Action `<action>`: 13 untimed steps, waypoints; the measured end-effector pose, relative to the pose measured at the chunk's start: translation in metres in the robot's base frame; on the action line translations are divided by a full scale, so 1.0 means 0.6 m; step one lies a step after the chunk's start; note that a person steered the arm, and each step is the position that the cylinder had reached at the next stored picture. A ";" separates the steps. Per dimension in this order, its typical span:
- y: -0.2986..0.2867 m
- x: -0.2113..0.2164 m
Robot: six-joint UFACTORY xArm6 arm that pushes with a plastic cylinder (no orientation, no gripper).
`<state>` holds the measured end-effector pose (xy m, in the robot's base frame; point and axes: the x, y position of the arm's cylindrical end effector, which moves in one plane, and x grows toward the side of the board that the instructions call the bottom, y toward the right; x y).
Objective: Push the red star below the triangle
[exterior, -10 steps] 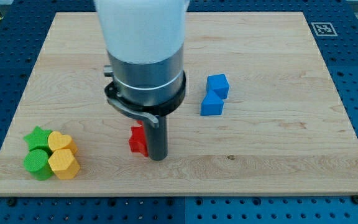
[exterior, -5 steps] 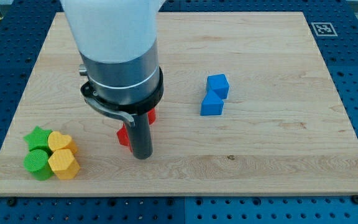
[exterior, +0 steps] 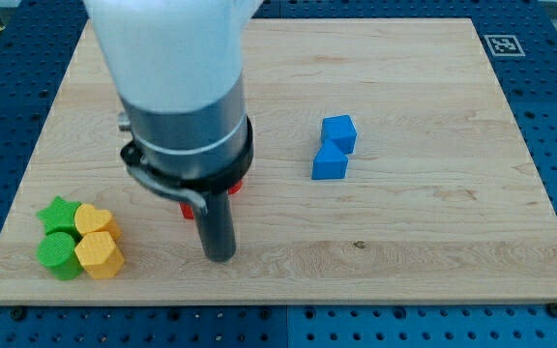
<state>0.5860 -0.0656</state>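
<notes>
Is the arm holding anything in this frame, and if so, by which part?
Nothing is held: the arm ends in a plain dark rod. My tip rests on the wooden board, just below the mostly hidden red block; contact cannot be told.

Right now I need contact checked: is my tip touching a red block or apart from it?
Cannot tell. My tip sits just below red blocks mostly hidden behind the rod.

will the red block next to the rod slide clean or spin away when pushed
The red block is mostly hidden behind my tip, so its shape is unclear. It looks small and light, so it probably slides easily on the smooth wooden board. An off-centre push would likely spin it.
</notes>
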 end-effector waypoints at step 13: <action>0.077 -0.157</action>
<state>0.4916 -0.0194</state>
